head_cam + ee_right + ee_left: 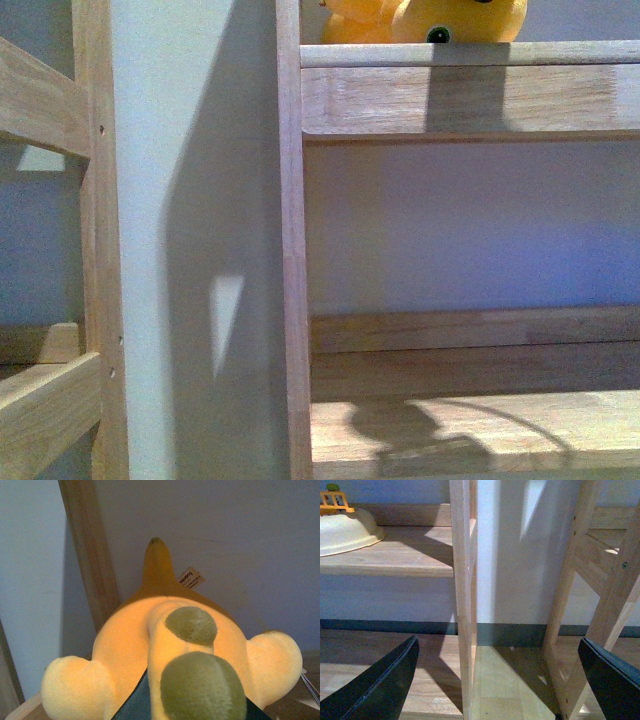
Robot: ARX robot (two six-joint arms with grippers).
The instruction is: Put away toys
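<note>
Front view, left to right: the ladder-like wooden frame (55, 390) stands at far left, then a strip of pale wall (180, 250), then the shelf upright (291, 250); the plush toy (430, 20) sits at the top on the upper shelf (470, 95), just behind its front rail, only its lower edge and one dark eye in view; the lower shelf (470, 430) carries a shadow and nothing else visible. Left gripper (505, 680) hangs low with its jaws spread wide and nothing between them, facing the upright and the frame; a cream bowl (345, 532) with a small orange fence-like toy piece (335, 501) sits on a shelf board in that view. Right wrist view is filled by the plush toy (170, 650), tag (191, 577) toward the back wall; a dark finger (132, 707) shows under the plush, so the right gripper (185, 712) appears closed on the plush toy, though the contact is mostly hidden. Risks, as judgement: the toy lies close to the front rail and could roll off on release if not pushed deeper; soft fabric may snag on a finger during withdrawal and be dragged back out; the upright beside the toy could catch the arm; the left arm sits near the upright and frame and could knock them.
</note>
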